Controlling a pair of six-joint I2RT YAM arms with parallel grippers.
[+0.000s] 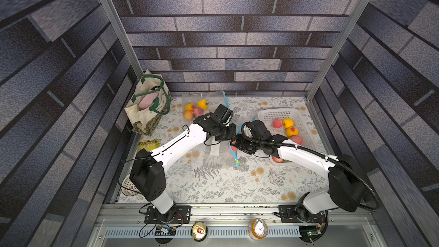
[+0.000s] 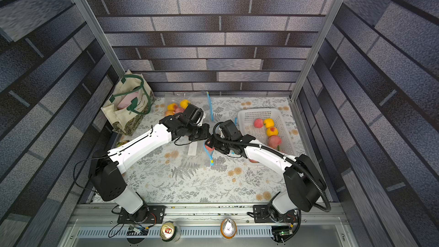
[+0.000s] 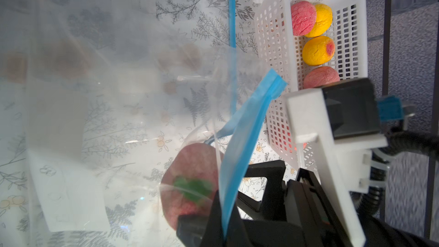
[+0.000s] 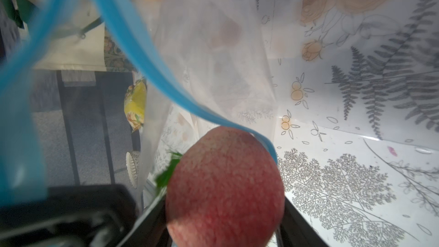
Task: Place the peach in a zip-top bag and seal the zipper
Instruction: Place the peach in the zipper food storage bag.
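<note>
A clear zip-top bag (image 1: 213,156) with a blue zipper (image 3: 247,134) lies mid-table. My left gripper (image 3: 223,224) is shut on the upper zipper strip and holds it lifted, so the mouth gapes. My right gripper (image 4: 225,222) is opening around a reddish peach (image 4: 225,186) with a green leaf. The peach is at the bag's mouth, with the lower zipper edge (image 4: 147,67) curving over it. In the left wrist view the peach (image 3: 190,162) shows partly through the clear film. In both top views the peach (image 1: 234,148) (image 2: 209,148) peeks out between the two wrists.
A white basket (image 1: 280,112) with several fruits stands to the right. A second bag (image 1: 197,108) holding fruit lies at the back, beside a tote bag (image 1: 147,105). A snack packet (image 1: 148,144) lies at the left edge. Two cans (image 1: 199,230) (image 1: 259,228) stand on the front rail.
</note>
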